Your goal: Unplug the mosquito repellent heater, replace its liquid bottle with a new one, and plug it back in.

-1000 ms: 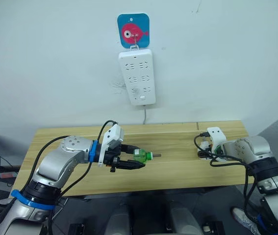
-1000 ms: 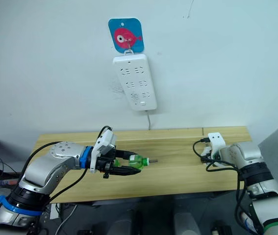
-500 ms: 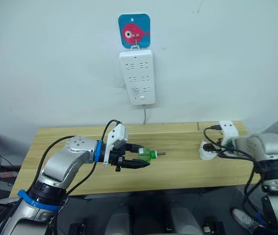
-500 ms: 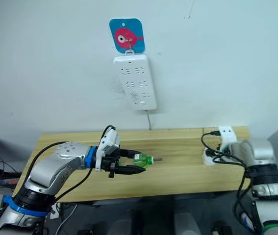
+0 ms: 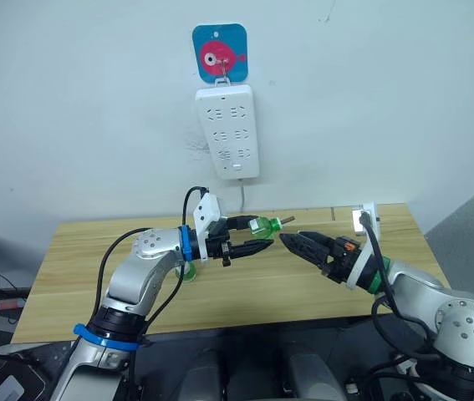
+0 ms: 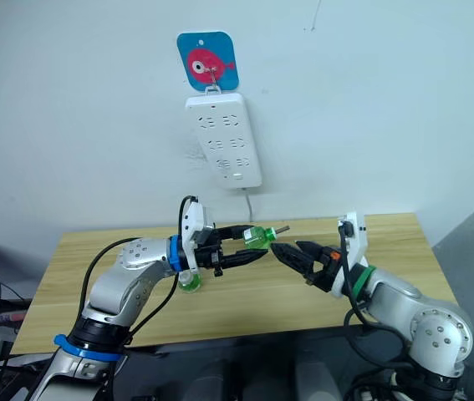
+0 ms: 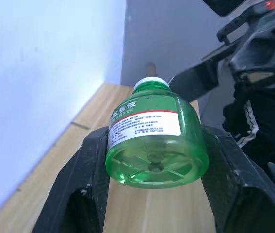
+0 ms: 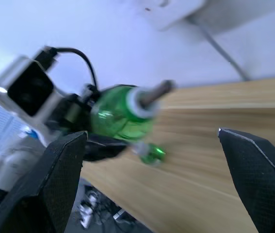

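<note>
Now left gripper (image 5: 249, 236) clamps old bottle (image 5: 261, 225) mid-air over table (image 5: 69, 276); right gripper (image 5: 299, 245) open, reaching. New bottle (image 5: 188, 271) on table, about mid-depth. Fitting, replugging left.

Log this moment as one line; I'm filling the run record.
left gripper: shut on old bottle | right gripper: open, facing it | new bottle: on table

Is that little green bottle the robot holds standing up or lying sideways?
Sideways: the bottle lies level in the left gripper, its neck toward the open right gripper.
</note>
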You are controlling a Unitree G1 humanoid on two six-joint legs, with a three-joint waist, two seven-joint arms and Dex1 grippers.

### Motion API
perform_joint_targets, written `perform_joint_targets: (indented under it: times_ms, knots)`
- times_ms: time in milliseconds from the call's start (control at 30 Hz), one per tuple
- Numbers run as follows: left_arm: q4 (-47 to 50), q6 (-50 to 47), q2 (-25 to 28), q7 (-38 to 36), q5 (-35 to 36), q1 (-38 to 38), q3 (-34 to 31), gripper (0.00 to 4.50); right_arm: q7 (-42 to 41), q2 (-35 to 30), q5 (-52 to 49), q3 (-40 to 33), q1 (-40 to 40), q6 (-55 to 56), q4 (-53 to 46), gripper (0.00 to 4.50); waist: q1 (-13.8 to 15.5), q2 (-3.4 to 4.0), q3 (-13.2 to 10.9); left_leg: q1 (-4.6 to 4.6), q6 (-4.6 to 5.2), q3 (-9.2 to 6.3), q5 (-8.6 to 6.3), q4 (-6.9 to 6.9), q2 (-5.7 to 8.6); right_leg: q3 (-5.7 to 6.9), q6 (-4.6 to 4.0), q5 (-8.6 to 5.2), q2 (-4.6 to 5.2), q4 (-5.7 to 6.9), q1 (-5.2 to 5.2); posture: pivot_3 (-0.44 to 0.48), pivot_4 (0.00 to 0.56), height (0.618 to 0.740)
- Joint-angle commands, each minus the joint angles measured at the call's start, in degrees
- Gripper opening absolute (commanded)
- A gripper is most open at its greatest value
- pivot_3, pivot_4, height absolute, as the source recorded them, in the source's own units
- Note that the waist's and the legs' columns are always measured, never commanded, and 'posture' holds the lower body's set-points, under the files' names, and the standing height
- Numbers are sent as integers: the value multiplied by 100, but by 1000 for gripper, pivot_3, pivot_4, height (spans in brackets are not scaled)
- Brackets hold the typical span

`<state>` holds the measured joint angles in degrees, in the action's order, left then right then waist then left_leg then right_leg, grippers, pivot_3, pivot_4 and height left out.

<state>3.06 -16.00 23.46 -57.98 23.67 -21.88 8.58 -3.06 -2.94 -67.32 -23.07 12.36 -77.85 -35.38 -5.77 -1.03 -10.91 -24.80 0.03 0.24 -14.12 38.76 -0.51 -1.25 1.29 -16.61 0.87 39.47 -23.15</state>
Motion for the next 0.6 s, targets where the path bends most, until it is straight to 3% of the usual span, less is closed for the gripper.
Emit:
perform_joint_targets:
  times_ms: [33, 233, 300, 367, 600]
  knots:
    - [6, 229, -125, 58, -23, -146, -83, 2253, 554, 364, -293, 214, 127, 590, 62, 4500, -8, 0, 0, 0, 0, 0, 0, 0, 0, 0, 0, 0, 0, 0, 0, -222, 178, 740]
    - [62, 206, -181, 123, 19, -137, -86, 2253, 1027, 447, -621, 641, 233, 1111, 306, 4500, -63, 1, 1, 0, 0, -5, 0, -4, -3, 5, 0, 0, -4, 0, -2, -218, 170, 740]
    - [130, 192, -193, 144, 31, -112, -66, 2253, 1119, 455, -702, 768, 236, 1254, 394, 4131, -77, 2, 2, 0, 0, -5, 0, -5, -5, 5, 0, 0, -6, 1, -2, -208, 164, 740]
    - [160, 199, -216, 186, 25, -97, -69, 2253, 1167, 406, -796, 891, 223, 1360, 447, 3580, -77, 2, 2, 0, 0, -5, 0, -4, -5, 4, 0, 0, -8, 3, -3, -202, 161, 740]
    - [197, 257, -337, 347, 30, -67, -122, 2253, 1298, 195, -1048, 1198, 188, 1665, 603, 1042, -76, 2, 3, 0, 0, -3, 0, -4, -5, 2, 0, 0, -7, 2, -3, -193, 157, 740]
